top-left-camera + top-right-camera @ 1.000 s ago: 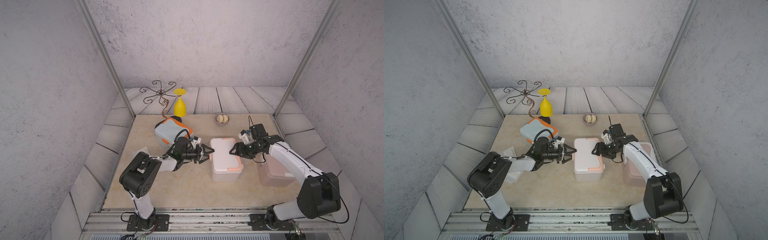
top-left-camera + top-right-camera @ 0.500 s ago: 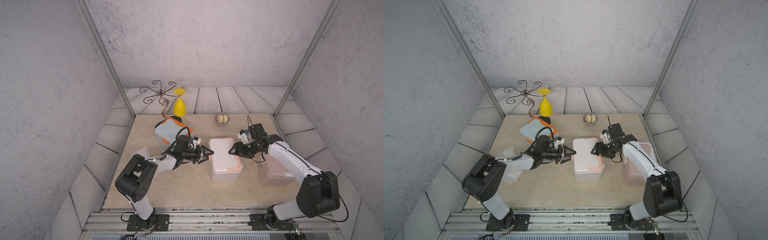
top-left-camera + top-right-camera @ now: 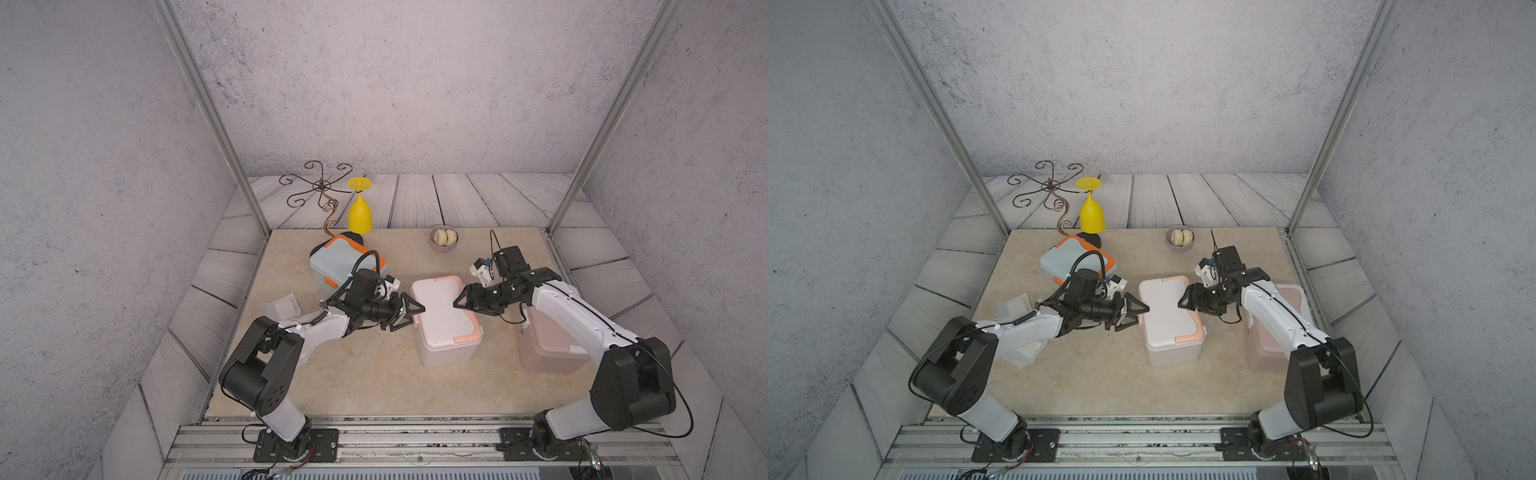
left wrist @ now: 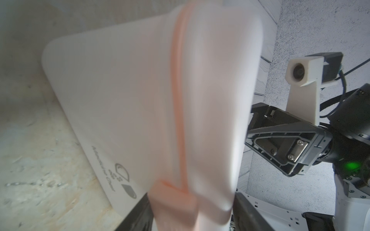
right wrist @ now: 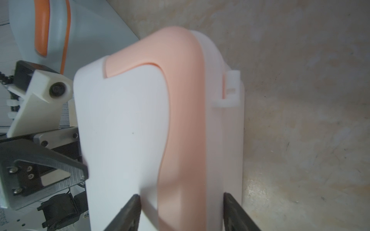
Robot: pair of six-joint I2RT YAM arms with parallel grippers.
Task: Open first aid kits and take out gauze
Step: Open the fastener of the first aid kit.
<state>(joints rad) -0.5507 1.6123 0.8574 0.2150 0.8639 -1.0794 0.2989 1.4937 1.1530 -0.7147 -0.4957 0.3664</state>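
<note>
The white first aid kit [image 3: 440, 316] with peach trim stands shut mid-table. My left gripper [image 3: 413, 318] is open astride its left edge, the peach latch [image 4: 172, 200] between the jaws. From the other side, my right gripper [image 3: 457, 302] is open over the lid's right edge, one finger above the lid and one by the wall. The grey-blue kit [image 3: 336, 257] with orange trim lies shut behind the left arm. Under the right arm sits the pink kit [image 3: 548, 349]. A small white gauze packet [image 3: 286, 308] lies at the left.
A grey bowl [image 3: 444, 239] with two pale round things stands at the back. A yellow glass [image 3: 360, 216] hangs upside down from a wire stand [image 3: 320, 187] at the back left. Metal posts rise at both back corners.
Both grippers stay at the white kit; the right one has edged slightly left. The left arm's elbow has sunk toward the front.
</note>
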